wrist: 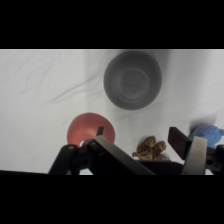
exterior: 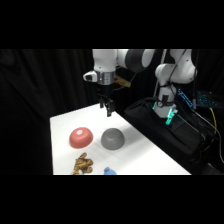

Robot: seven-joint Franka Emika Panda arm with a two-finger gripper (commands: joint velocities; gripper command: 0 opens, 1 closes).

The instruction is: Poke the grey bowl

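The grey bowl (exterior: 113, 138) rests dome side up near the middle of the white table (exterior: 65, 122). In the wrist view the grey bowl (wrist: 133, 80) lies ahead of the fingers, at the upper centre. My gripper (exterior: 107, 108) hangs in the air above and behind the bowl, well clear of it. Seen from the wrist, the gripper (wrist: 139, 136) is open, its fingers (wrist: 194, 152) spread wide with nothing between them.
A red bowl (exterior: 81, 137) (wrist: 90, 129) sits just left of the grey one. A brown lumpy object (exterior: 83, 164) (wrist: 151, 148) and a blue object (exterior: 110, 171) (wrist: 207, 134) lie near the table's front edge. A black bag (exterior: 165, 132) lies along the right side.
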